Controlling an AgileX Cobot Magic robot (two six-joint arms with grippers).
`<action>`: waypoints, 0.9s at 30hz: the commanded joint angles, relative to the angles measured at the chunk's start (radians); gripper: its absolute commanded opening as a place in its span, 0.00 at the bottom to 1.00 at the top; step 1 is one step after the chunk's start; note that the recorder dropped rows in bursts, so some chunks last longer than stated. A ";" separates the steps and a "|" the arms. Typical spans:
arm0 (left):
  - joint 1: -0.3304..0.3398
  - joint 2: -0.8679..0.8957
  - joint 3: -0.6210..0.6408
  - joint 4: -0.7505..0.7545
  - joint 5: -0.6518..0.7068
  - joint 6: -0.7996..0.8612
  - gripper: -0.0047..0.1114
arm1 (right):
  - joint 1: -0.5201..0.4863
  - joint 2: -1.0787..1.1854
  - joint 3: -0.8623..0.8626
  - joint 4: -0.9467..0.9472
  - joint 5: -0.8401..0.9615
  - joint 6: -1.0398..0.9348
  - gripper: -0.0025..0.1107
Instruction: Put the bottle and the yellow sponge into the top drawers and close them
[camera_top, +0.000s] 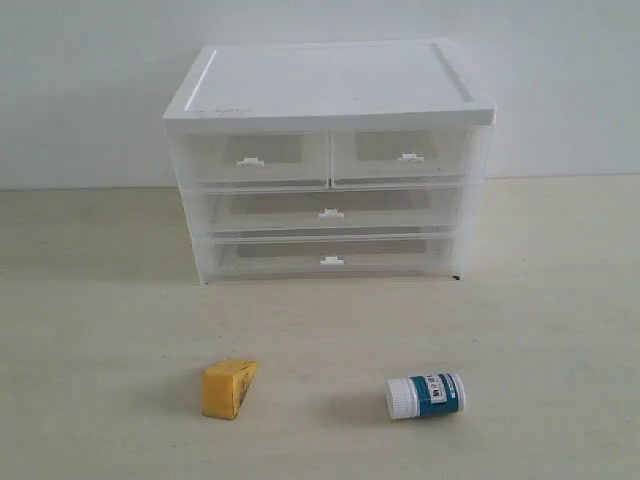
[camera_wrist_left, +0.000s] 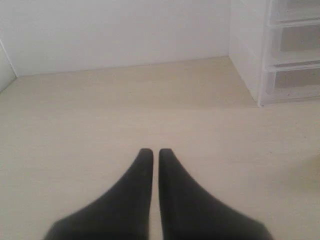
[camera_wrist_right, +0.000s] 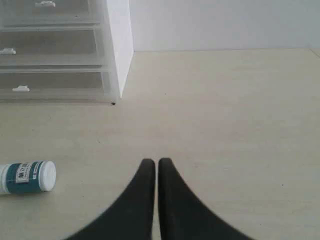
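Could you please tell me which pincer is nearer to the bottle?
Right. The bottle lies well to the left of the shut right pincer; the left pincer, also shut, has only the table and the cabinet in view.

Soft, even, fairly bright light fills all three views, with no hard glare. In the exterior view the cabinet (camera_top: 330, 88) is washed pale along its white top. A faint, broad shadow lies on the table (camera_top: 560, 300) left of the cabinet and under its front edge. In front of the cabinet, the yellow sponge (camera_top: 229, 388) and the bottle (camera_top: 426, 394) each throw a weak, diffuse shadow leftward. The picture is slightly soft and grainy. In the wrist views the dark left gripper (camera_wrist_left: 151, 151) and right gripper (camera_wrist_right: 151, 161) are out of focus with smeared edges, and the cabinet beyond looks hazy.
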 joint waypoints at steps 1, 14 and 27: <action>0.003 -0.002 0.004 -0.010 -0.012 0.004 0.07 | -0.001 0.002 -0.001 -0.001 -0.006 -0.003 0.02; 0.003 -0.002 0.004 0.154 -0.157 0.023 0.07 | -0.001 0.002 -0.001 -0.027 -0.154 -0.039 0.02; 0.003 -0.002 0.004 0.020 -0.742 -0.447 0.07 | -0.001 0.002 -0.001 -0.011 -0.811 0.076 0.02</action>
